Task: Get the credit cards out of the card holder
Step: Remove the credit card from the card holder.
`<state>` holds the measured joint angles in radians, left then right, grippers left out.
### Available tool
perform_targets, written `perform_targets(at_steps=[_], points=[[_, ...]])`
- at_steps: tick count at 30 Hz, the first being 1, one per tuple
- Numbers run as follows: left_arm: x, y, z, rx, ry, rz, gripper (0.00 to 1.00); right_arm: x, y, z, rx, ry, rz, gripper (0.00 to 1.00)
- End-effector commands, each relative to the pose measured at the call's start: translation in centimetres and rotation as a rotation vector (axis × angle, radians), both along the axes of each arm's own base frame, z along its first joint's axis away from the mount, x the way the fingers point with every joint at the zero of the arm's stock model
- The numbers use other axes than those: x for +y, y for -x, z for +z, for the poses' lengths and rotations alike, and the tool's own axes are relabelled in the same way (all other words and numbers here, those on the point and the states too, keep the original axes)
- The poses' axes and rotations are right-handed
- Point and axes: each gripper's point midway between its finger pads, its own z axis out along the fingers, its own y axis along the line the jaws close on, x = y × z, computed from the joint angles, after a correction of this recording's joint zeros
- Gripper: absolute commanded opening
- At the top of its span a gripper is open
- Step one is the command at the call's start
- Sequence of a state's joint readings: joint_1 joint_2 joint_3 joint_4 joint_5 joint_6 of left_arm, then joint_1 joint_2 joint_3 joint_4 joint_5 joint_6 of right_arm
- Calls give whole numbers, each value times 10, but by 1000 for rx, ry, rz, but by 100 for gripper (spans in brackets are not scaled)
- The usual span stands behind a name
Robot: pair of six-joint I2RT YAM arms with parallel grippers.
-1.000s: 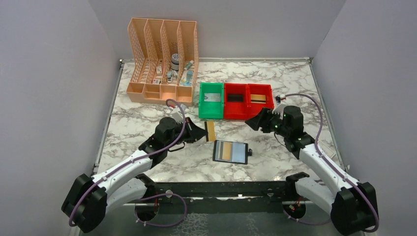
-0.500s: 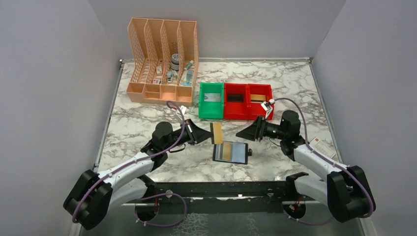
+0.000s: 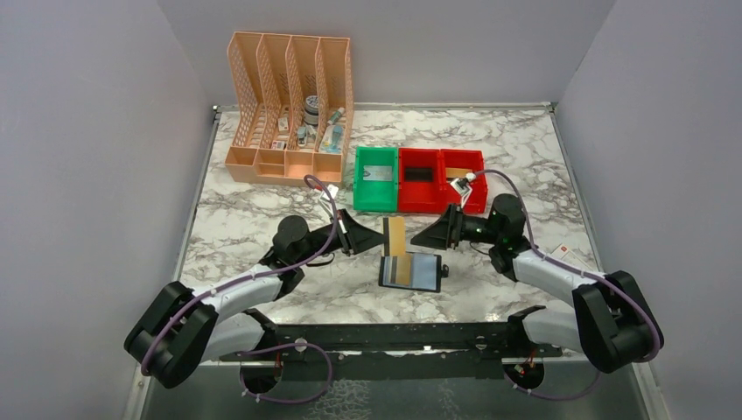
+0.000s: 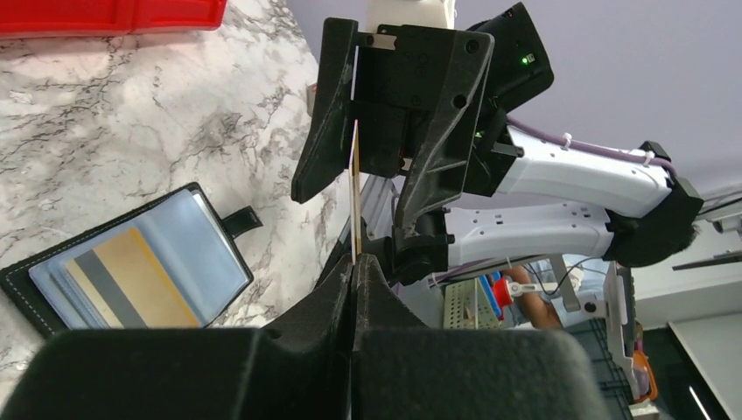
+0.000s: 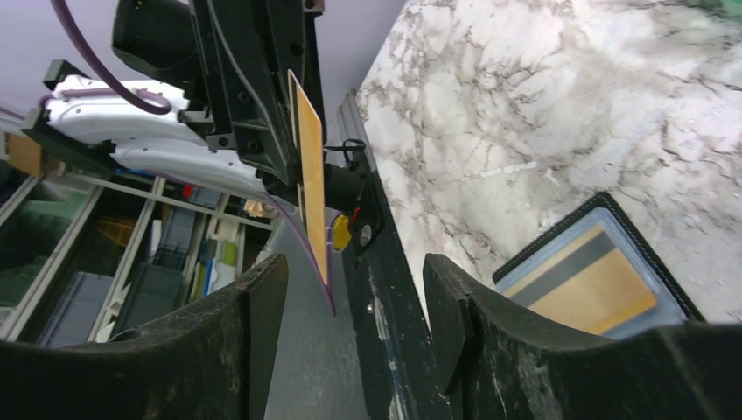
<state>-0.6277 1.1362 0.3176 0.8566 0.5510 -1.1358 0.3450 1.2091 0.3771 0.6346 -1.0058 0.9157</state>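
Left gripper (image 3: pixel 381 238) clamps a tan card (image 3: pixel 395 236), a mere edge from its wrist camera, long axis near-to-far; right gripper (image 3: pixel 418 240) spread open.

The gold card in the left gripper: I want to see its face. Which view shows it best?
Top external: the gold card shows its broad face, though small, in the left gripper, beside the card holder. Right wrist shows it steeply slanted, as a narrow strip. Left wrist sees only its thin edge.

Tan card (image 3: pixel 395 234), black holder (image 3: pixel 411 271), white-grey marbled table (image 3: pixel 525 140).
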Motion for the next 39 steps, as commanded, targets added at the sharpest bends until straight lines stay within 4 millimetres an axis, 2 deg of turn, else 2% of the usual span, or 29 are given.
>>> perform_targets(at_steps=[1,7,14,20,27,34,39], points=[[-6,8,23,-80,57,-61,0,11,7,29,-68,-85,69,58],[-10,11,25,-85,71,-82,0,23,14,37,-74,-104,117,55],[-15,15,27,-87,84,-111,0,26,7,34,-31,-113,101,36],[-13,16,29,-86,105,-93,0,27,13,38,-17,-140,143,26],[-13,9,26,-77,113,-61,0,27,18,43,-22,-141,176,24],[-17,10,28,-62,152,-86,0,29,18,48,-32,-151,195,24],[-14,12,27,-48,180,-73,0,31,12,47,-18,-145,188,13]])
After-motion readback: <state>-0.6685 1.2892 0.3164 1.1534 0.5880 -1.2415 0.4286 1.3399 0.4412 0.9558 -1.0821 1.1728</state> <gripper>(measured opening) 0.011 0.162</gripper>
